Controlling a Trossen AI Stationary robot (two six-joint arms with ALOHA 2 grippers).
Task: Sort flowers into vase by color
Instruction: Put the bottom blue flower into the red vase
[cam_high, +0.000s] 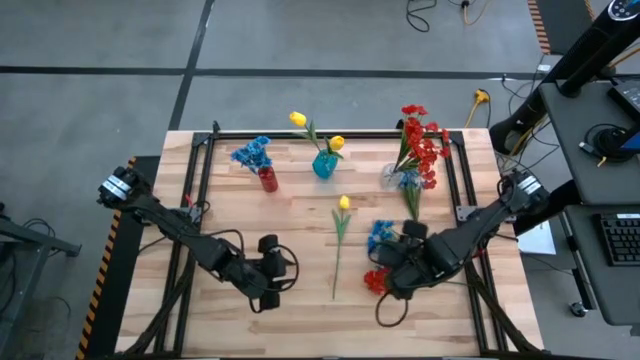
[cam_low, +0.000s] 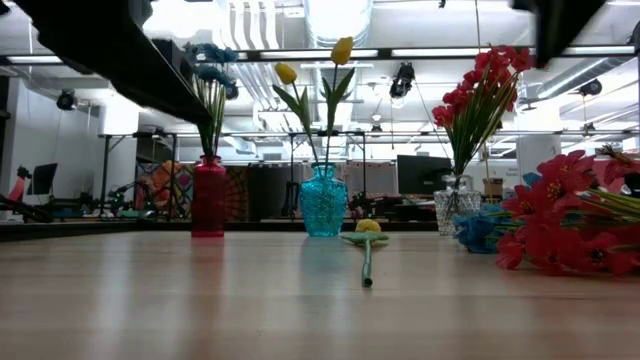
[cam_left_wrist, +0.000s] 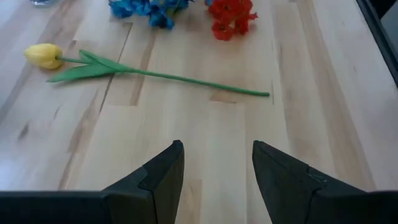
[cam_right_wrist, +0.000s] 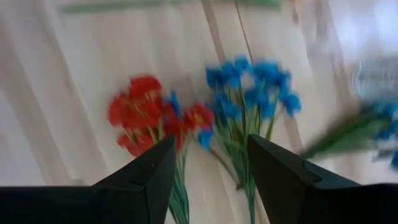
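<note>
We see three vases standing in a row along the far side of the wooden worktop: a red vase holding blue blooms, a teal vase with two yellow tulips, and a clear glass vase with a tall red spray.

Four flowers lie loose on the boards, one of them a blue spray by the clear vase. A yellow tulip lies flat near the middle, its thin green stem running back toward the near edge. To its right, a blue spray and a red spray lie side by side, their blooms almost touching.

The right gripper is moving well above that pair. From its wrist camera we look between its two dark fingers — the jaws stand apart, nothing between them, and the stems of both sprays run down into the gap. Neither finger touches a stem.

The left gripper waits above bare boards left of the tulip stem. Its jaws are parted and empty, with the tulip lying crosswise well ahead of them — not touching.
</note>
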